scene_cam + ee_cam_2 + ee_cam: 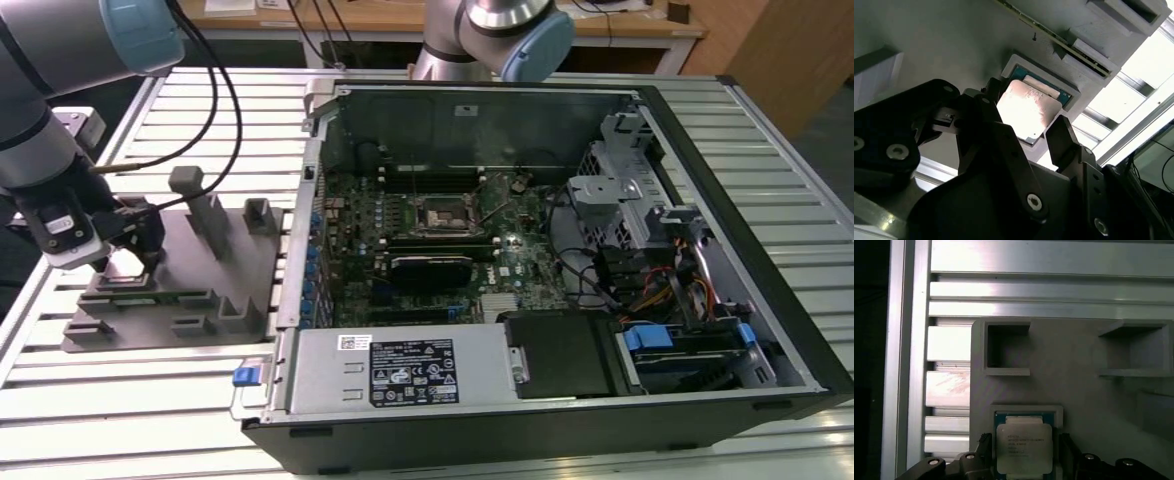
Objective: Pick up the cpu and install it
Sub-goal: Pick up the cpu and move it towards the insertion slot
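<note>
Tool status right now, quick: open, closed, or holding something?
Tool: open, straddling the cpu, which lies in its pocket on the grey fixture.

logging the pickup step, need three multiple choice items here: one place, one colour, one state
1. Where is the cpu? A in the motherboard socket B in a recess of the grey fixture C on the table slats
2. Colour of its top? A pale silver B red C black
3. How do the fingers stand? A shut on a cable B open, flanking the cpu C shut above the case
Answers: B, it sits framed by the fixture's recess; A, the top shines silver; B, a gap shows on each side.
</note>
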